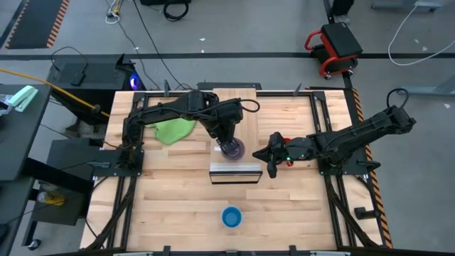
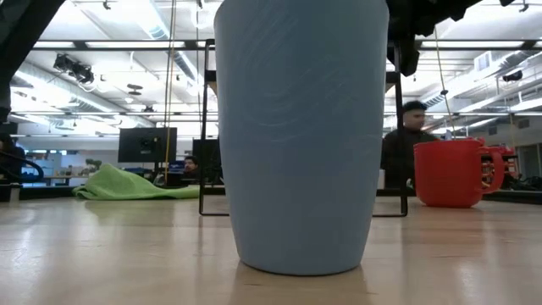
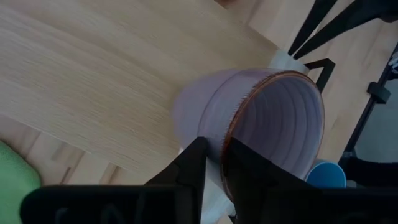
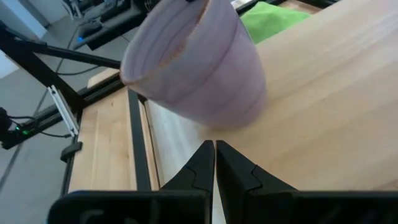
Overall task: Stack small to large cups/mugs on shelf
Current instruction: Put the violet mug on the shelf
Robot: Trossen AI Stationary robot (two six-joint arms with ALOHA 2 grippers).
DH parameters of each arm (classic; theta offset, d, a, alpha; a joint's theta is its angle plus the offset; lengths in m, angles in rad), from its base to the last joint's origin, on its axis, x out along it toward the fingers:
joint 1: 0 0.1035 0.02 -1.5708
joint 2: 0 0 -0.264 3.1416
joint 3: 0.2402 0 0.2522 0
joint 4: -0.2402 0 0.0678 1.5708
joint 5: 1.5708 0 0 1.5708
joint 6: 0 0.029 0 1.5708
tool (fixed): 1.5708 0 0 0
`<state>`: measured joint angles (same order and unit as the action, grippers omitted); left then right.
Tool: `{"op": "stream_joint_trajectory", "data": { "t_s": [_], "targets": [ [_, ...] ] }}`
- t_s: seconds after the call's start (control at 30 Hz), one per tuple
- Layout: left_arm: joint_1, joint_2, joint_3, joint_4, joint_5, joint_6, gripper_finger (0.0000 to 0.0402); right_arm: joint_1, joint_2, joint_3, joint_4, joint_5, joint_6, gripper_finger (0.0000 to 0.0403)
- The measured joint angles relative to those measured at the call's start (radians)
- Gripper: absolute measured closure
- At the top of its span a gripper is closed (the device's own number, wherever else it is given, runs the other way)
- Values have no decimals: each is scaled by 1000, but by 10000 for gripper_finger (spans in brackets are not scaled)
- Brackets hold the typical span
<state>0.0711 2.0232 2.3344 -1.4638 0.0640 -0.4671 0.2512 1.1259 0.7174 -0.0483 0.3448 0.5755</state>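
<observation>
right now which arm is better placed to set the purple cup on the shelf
Left. The left gripper already pinches the purple cup's rim and holds it right at the shelf. The right gripper is shut and empty beside the shelf, near the red mug.

Purple cup (image 1: pixel 232 148) tilted above the light-wood shelf (image 1: pixel 236 173). Blue cup (image 1: pixel 232 217) upright on tabletop, well apart. Red mug (image 2: pixel 451 172) upright beyond, handle sideways.

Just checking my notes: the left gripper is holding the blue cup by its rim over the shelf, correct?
Not quite. The left gripper is holding the purple cup by its rim over the shelf, as the left wrist view shows. The blue cup stands alone on the table in the high view.
</observation>
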Motion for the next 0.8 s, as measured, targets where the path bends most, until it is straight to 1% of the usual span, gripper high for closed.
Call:
{"op": "stream_joint_trajectory", "data": {
  "t_s": [0.27, 0.43, 0.63, 0.8],
  "targets": [
    [4, 7, 2, 1, -3, 6, 330, 0, 13, 0, 35, -6, 2, 382],
    [14, 22, 1, -2, -4, 8, 329, -4, 20, 0, 70, -10, -29, 382],
    [28, 23, 1, 1, 1, 15, 319, -44, 26, 0, 89, -16, -31, 381],
    [40, 23, 1, 3, 0, 19, 308, -78, 26, 0, 97, -39, -40, 368]
  ]
}}
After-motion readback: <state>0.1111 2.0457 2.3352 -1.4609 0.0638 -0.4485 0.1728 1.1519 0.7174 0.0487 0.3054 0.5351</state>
